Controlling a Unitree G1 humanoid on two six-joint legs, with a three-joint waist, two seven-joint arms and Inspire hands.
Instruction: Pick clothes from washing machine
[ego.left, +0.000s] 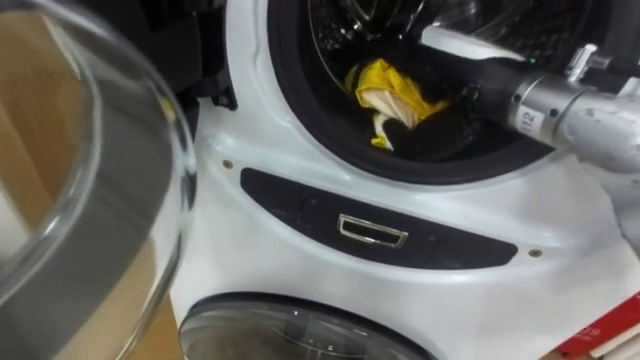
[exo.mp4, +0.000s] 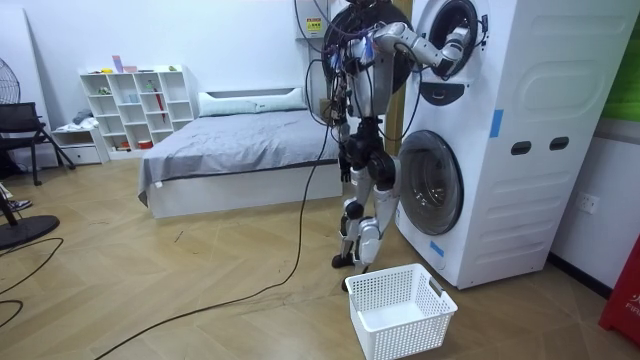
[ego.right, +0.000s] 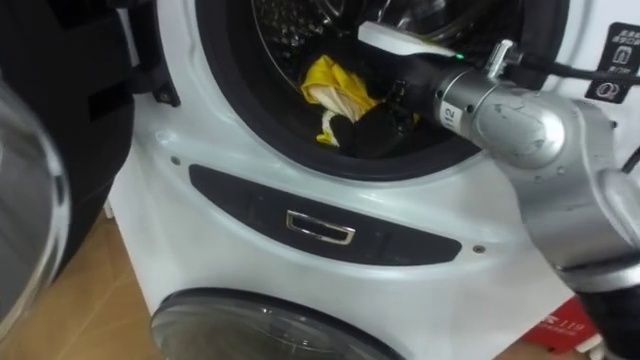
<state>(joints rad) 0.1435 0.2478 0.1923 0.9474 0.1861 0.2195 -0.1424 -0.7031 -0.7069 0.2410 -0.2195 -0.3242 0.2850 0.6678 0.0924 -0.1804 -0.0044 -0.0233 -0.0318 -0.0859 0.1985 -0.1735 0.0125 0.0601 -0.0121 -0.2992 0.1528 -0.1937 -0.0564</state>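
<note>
A yellow cloth (ego.left: 385, 92) (ego.right: 335, 88) lies bunched at the front of the upper washing machine's drum (ego.left: 335, 30), just inside the dark door ring. My right arm comes in from the right and reaches through the opening. Its dark right hand (ego.left: 432, 130) (ego.right: 378, 128) sits low in the drum, right against the cloth's lower right side. The fingers are lost in the dark there, so any grip on the cloth cannot be made out. In the room view I stand upright close before the stacked machines (exo.mp4: 520, 130), with my right arm (exo.mp4: 430, 50) raised into the upper drum.
The upper machine's round glass door (ego.left: 80, 180) hangs open at my left, close to my head. Below the drum are a dark panel with a metal handle (ego.left: 372, 231) and the lower machine's shut door (ego.left: 300, 330). A white laundry basket (exo.mp4: 400, 310) stands on the floor beside my feet.
</note>
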